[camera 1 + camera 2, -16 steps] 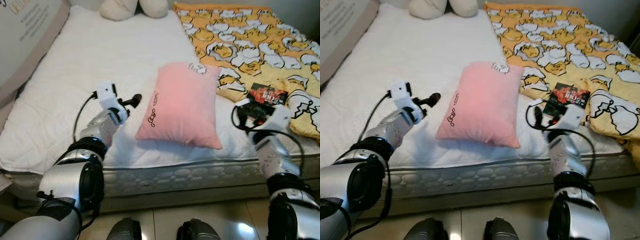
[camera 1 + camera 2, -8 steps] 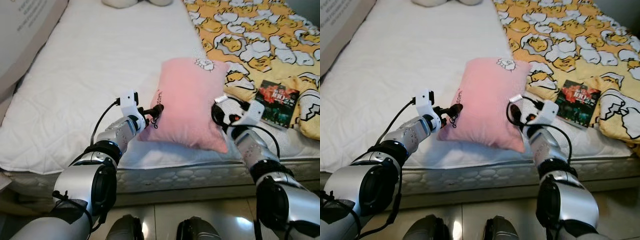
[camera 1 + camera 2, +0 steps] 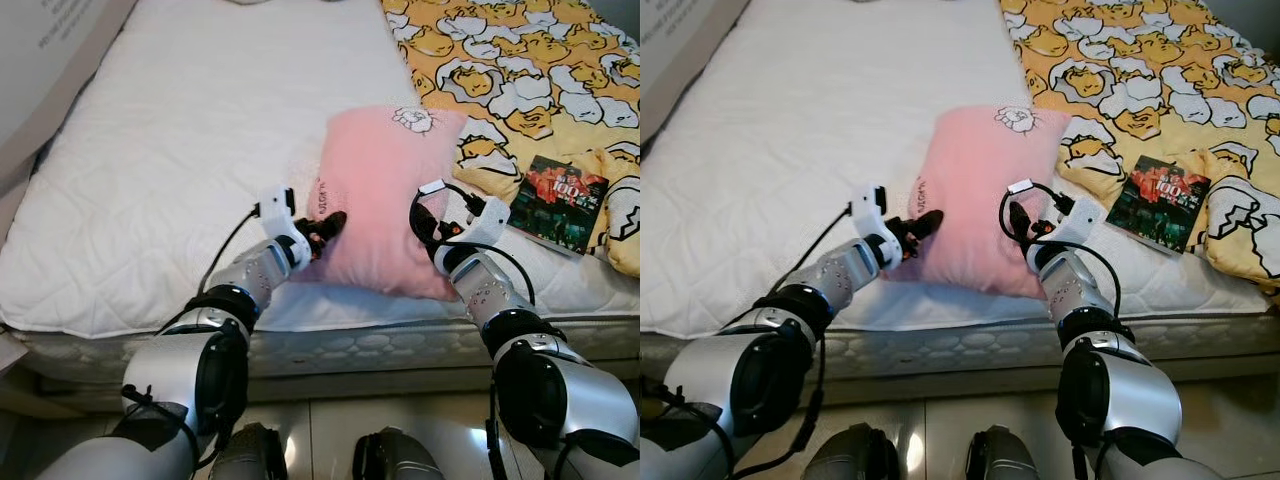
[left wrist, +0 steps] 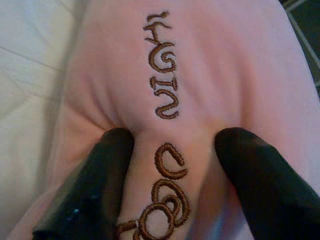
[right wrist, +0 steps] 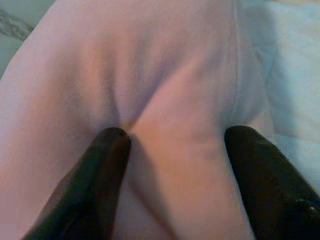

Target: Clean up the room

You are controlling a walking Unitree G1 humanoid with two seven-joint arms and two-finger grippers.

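- Pillow [image 3: 385,200], pink, lies on our white mattress [image 3: 180,150] near its front edge, its long axis running from 6 towards 12 o'clock, with a small cartoon patch at its far corner and brown embroidered lettering [image 4: 167,90] along its 9 o'clock edge.
- Our left gripper [image 3: 325,228] presses into the pillow's 9 o'clock edge; in the left wrist view its two black fingers [image 4: 95,190] stand apart with a ridge of pink fabric and the lettering bunched between them, both tips dug into the cloth.
- Our right gripper [image 3: 428,222] meets the pillow at its 3 o'clock edge; the right wrist view shows its fingers [image 5: 100,175] also spread, tips sunk into the fabric so a fold rises between them.
- Neither pair has closed together; the pillow sits squeezed between our two grippers, one on each side.
- Past the pillow at 3 o'clock, a dark booklet [image 3: 560,200] with a red and green cover lies on the edge of a yellow blanket [image 3: 510,60] printed with cartoon egg figures, which covers the bed from 1 to 3 o'clock.
- At 10 o'clock a large pale cushion stands along the mattress side.
- At 6 o'clock, below the bed's quilted edge, our two feet [image 3: 250,455] stand on a glossy tiled floor [image 3: 430,430].
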